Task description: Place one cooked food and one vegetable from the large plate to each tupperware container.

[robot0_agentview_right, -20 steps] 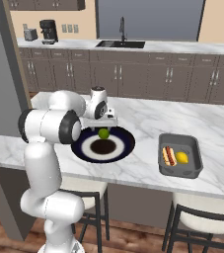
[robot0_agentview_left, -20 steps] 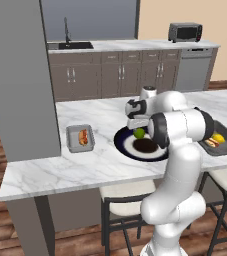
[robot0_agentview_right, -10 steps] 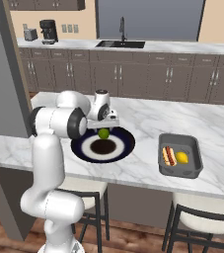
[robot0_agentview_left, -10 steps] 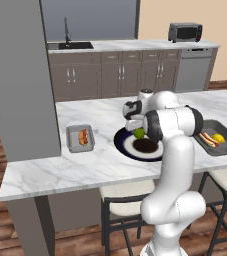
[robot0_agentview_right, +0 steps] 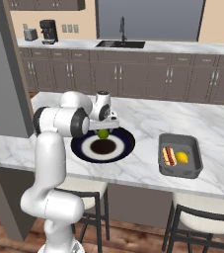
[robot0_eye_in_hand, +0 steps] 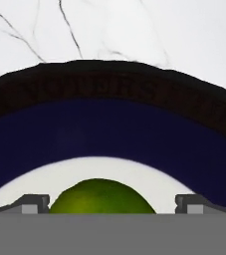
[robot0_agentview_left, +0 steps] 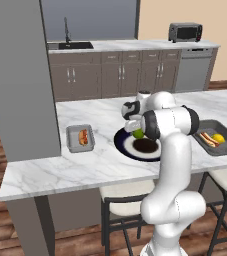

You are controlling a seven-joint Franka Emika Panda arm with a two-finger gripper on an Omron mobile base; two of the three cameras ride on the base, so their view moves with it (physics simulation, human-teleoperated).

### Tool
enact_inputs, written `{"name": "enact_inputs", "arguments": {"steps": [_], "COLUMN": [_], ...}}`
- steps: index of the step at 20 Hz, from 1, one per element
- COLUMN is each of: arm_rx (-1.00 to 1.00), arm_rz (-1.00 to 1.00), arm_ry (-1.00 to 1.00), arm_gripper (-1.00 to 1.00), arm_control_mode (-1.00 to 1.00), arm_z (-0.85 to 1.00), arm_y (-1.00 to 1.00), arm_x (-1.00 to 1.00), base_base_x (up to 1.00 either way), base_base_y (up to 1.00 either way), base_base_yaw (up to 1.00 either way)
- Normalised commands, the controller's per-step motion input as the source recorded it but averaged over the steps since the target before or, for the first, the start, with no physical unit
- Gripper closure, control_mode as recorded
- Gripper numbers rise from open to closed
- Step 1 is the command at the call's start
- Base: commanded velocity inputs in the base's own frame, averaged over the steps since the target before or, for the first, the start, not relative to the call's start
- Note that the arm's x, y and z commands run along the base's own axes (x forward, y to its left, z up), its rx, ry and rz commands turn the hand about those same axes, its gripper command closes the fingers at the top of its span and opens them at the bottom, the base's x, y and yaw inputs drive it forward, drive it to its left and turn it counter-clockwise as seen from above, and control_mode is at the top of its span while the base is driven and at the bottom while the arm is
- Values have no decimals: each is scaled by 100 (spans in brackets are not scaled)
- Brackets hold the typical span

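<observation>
The step in hand was judged to be the picking of the green vegetable (robot0_agentview_left: 138, 133) from the plate (robot0_agentview_left: 122, 143) for the left tray (robot0_agentview_left: 73, 145), in which one sausage (robot0_agentview_left: 84, 136) lay and no vegetable was seen. To do it well, the hand would best be lowered straight until the fingertips (robot0_eye_in_hand: 35, 203) passed the widest part of the round green piece, and the jaws closed only then; a round thing was judged likely to roll or squirt out if pinched high or off centre. The piece was seen centred between the two tips in the hand view, so little sideways correction seemed needed. Afterwards a clear lift would be wanted before any swing toward the left tray, so that the plate rim was not struck. The gripper (robot0_agentview_right: 103, 128) was found spread to its full width, directly over the vegetable near the back of the plate, with nothing held; whether the tips touched the piece could not be told. A dark patch (robot0_agentview_right: 103, 147) was seen at the plate's centre. Well apart to the right, the right tray (robot0_agentview_right: 192, 169) was seen to hold a sausage and a yellow piece side by side.
</observation>
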Motion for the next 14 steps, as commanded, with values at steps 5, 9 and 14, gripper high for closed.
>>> {"name": "enact_inputs", "arguments": {"steps": [5,9,14], "arm_rx": [0,0,0], "arm_rz": [0,0,0], "arm_ry": [10,14,14], "arm_gripper": [-100,100,100], "arm_control_mode": [-100,-100,-100], "arm_z": [0,-9,-15], "arm_y": [-2,-10,-15], "arm_x": [-10,-16,-17], "base_base_x": [0,0,0], "base_base_y": [0,0,0], "base_base_yaw": [0,0,0]}}
